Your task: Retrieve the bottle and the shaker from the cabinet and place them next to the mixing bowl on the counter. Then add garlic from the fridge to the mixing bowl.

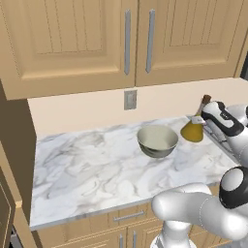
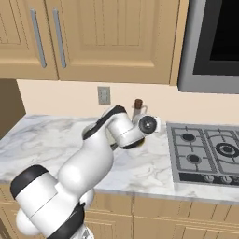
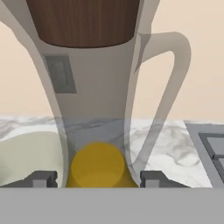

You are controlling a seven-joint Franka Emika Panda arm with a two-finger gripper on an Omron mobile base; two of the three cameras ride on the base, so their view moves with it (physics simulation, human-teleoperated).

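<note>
The gripper (image 3: 94, 178) has its two fingers either side of the bottle's neck, and from where I stand they look clamped on the bottle (image 1: 193, 130), which sits squarely between them with its stopper just above the fingertips and the yellow liquid just below. The bottle's wide base is down at the counter (image 1: 87, 169), though I cannot tell whether it is resting there or a hair above it.

Just beside the hand, on the side away from the stove (image 2: 205, 151), is the mixing bowl (image 1: 157, 140), so the bottle is already next to it. I'd judge this to be the tail of the first step, setting the bottle down. The next move calls for parting the fingers and drawing the hand straight back off the neck without tipping the flask or nudging the bowl, then going to the cabinet for the shaker. Behind the bottle, on the wall, is a grey outlet (image 1: 130, 100).
</note>
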